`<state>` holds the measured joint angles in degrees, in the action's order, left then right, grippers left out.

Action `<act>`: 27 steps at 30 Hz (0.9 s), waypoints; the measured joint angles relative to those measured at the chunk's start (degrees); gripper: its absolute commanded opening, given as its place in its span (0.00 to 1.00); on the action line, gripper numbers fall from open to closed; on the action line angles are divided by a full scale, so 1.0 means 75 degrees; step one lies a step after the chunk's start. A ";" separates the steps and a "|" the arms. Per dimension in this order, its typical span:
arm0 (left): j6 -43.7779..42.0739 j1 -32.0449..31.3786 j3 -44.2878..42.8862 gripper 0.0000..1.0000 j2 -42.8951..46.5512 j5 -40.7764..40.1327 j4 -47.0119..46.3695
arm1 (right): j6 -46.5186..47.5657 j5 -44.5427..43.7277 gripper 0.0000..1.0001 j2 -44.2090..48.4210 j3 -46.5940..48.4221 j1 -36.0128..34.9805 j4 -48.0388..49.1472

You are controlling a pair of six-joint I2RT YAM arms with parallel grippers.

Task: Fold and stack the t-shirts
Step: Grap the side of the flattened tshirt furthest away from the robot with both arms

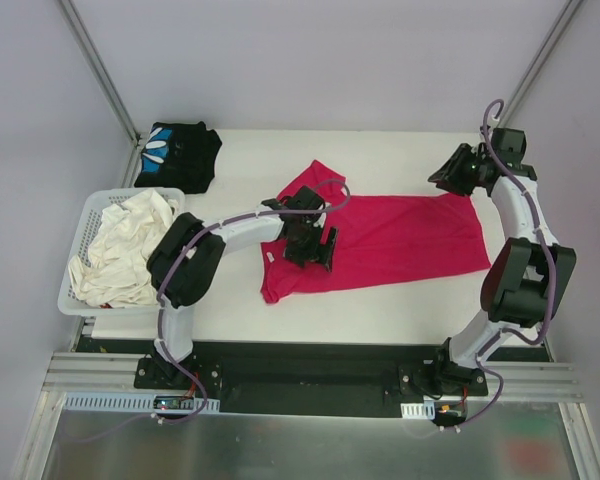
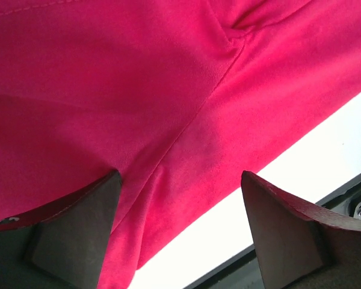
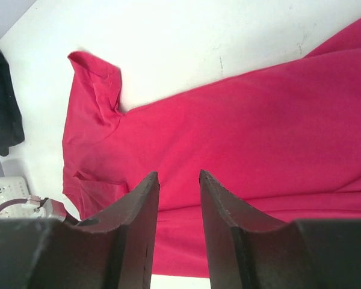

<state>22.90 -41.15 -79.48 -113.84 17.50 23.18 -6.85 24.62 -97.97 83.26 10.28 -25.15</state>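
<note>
A magenta t-shirt (image 1: 400,235) lies spread on the white table, one sleeve at the back left and folds along its left end. My left gripper (image 1: 312,248) moves low across the shirt's left part, near its front edge. In the left wrist view it (image 2: 180,177) is open wide, with cloth (image 2: 108,90) below it and nothing between its fingers. My right gripper (image 1: 445,178) is above the shirt's far right corner. In the right wrist view it (image 3: 178,174) is open by a narrow gap and empty, above the shirt (image 3: 228,132).
A folded black t-shirt (image 1: 178,155) lies at the table's back left; it also shows in the right wrist view (image 3: 3,102). A white basket (image 1: 92,215) of cream shirts (image 1: 120,250) stands at the left edge. Frame posts rise at both back corners.
</note>
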 measured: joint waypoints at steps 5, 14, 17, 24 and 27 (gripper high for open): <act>0.0507 0.0090 0.0959 0.82 0.0723 -0.0431 0.0032 | -0.0032 0.0052 0.37 0.0236 -0.0085 0.0006 0.0012; 0.1090 0.0501 0.2259 0.84 0.1848 -0.1276 0.0303 | -0.0146 0.0178 0.38 0.0574 -0.0463 0.0009 0.0082; 0.1189 0.0554 0.2524 0.85 0.2151 -0.1594 0.0481 | -0.0221 0.0216 0.38 0.0746 -0.0740 0.0000 0.0134; 0.1303 0.0702 0.2789 0.85 0.2629 -0.2192 0.0667 | -0.0291 -0.0166 0.38 0.1597 -0.2142 -0.0586 0.0262; 0.1300 0.0749 0.2777 0.85 0.2734 -0.2334 0.0694 | -0.0291 -0.0259 0.38 0.2078 -0.2981 -0.0889 0.0265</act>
<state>32.64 -35.53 -58.65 -93.34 -0.01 28.38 -9.04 22.68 -82.39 60.90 3.62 -23.16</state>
